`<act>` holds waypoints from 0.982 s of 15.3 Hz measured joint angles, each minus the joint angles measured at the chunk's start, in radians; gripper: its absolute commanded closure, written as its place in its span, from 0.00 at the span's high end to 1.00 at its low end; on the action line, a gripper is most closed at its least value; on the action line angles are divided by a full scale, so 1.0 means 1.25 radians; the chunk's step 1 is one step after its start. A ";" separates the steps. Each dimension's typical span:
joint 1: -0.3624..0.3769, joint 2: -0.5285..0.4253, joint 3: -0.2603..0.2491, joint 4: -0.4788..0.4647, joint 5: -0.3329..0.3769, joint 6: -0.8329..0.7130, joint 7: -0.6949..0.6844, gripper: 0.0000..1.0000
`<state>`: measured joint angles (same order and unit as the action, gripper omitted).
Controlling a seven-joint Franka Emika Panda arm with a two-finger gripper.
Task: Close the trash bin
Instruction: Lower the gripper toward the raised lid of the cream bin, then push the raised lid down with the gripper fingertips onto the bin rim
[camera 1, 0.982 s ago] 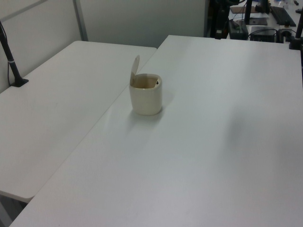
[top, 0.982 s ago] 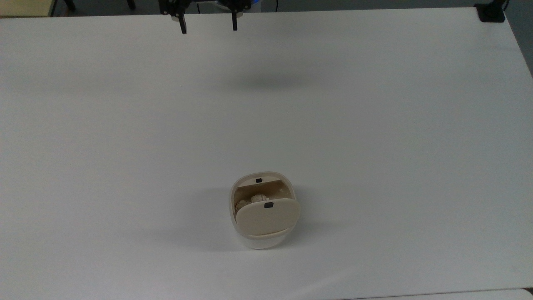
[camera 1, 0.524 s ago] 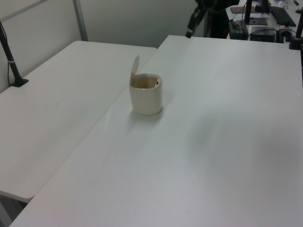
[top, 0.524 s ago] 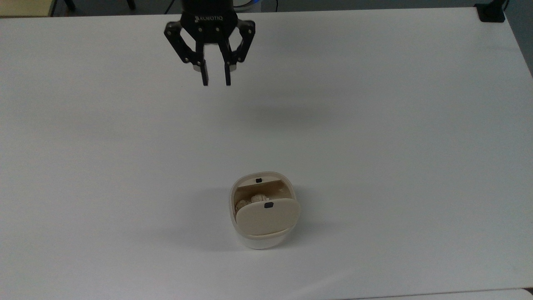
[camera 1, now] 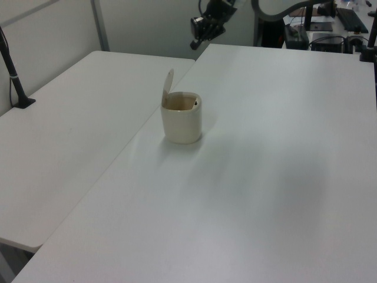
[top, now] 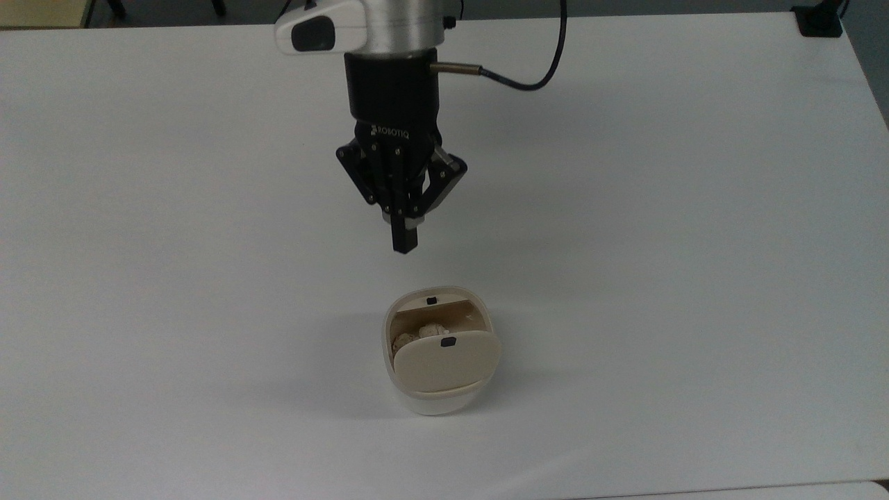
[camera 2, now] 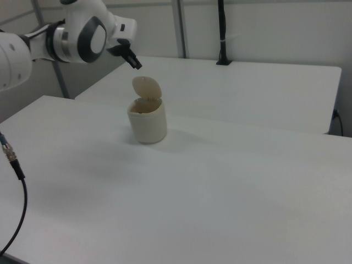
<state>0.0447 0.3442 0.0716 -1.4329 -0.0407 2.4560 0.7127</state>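
Note:
The cream-white trash bin stands on the white table, low in the top view's middle. Its beige lid with a small black mark is hinged up, nearly upright, and the mouth is uncovered. Crumpled paper lies inside. My gripper hangs in the air above the table, short of the bin's open side, fingers pressed together on nothing. In the left view the bin has its lid raised, with the gripper high behind it. In the right view the gripper hovers just above and left of the lid.
A black clamp sits at the table's far right corner in the top view. A second white table adjoins on the left view's left, with a black pole clamped to it. A black cable hangs at the right view's left.
The gripper came from the top view's upper edge down toward the bin. Its fingers went from wide apart to pressed together. The bin and lid stayed as they were.

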 measured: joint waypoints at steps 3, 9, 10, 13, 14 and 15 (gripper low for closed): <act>0.005 0.064 0.000 0.040 0.000 0.085 0.090 0.00; 0.043 0.157 -0.022 0.094 0.000 0.196 0.212 0.00; 0.057 0.169 -0.040 0.102 0.000 0.205 0.226 0.00; 0.084 0.195 -0.071 0.118 0.000 0.212 0.240 0.00; 0.086 0.201 -0.072 0.119 -0.001 0.212 0.240 0.00; 0.088 0.204 -0.072 0.119 -0.005 0.212 0.240 0.00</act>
<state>0.1550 0.5993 -0.0189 -1.2839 -0.0464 2.7216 1.0123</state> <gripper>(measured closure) 0.991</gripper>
